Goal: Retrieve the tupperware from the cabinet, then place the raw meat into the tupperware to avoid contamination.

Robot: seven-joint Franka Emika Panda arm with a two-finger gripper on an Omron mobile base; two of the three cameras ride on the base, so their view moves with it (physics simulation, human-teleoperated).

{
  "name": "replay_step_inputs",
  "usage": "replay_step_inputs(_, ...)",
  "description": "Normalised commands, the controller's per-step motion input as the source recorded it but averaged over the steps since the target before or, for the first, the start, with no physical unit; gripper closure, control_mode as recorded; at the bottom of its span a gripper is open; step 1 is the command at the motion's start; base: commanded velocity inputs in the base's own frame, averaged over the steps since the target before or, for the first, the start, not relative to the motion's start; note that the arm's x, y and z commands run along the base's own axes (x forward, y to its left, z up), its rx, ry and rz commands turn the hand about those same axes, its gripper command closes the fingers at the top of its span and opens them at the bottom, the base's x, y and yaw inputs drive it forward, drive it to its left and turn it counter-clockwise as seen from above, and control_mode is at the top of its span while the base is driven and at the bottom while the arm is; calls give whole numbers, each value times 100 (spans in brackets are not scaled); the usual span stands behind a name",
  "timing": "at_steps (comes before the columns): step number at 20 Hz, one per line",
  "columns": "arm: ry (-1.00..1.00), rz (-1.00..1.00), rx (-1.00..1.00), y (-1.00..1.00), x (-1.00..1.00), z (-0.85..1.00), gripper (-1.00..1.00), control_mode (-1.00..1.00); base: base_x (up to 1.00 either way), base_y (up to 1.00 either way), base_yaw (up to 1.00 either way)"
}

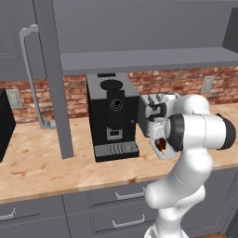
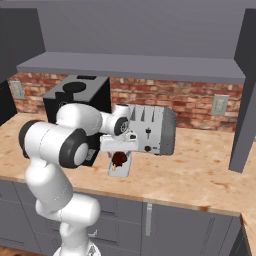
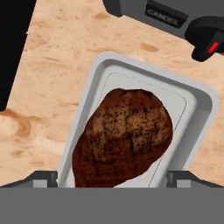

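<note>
The raw meat (image 3: 122, 138) lies inside the tupperware (image 3: 199, 109), which sits on the counter (image 3: 57, 65) just in front of the toaster (image 2: 150, 129) (beside the coffee machine (image 1: 113, 116)). My gripper (image 3: 112, 177) hovers right above, jaws spread wide, holding nothing. Placement looks done; next I should lift clear without nudging the container.

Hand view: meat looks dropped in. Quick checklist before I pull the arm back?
1. raw meat inside the tupperware: ok.
2. gripper open, fingertips apart on either side of the meat: ok.
3. Meat free of the fingertips: ok.
4. Tupperware flat on the counter: ok.
5. Room beside the toaster and coffee machine for retreat: ok upward, tight sideways.
</note>
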Motion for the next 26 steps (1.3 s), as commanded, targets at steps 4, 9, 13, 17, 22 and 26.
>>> replay_step_inputs(4,0,0,0,0,-3,24,-100,-100,0,0,0)
replay_step_inputs(9,0,0,0,0,-9,24,-100,-100,0,0,0)
replay_step_inputs(13,-6,0,0,-6,-22,31,-100,-100,0,0,0)
replay_step_inputs(17,-14,0,0,-13,-33,33,-100,-100,0,0,0)
replay_step_inputs(22,-19,0,1,-12,-45,42,-100,-100,0,0,0)
replay_step_inputs(26,-20,0,0,-7,-48,53,-100,-100,0,0,0)
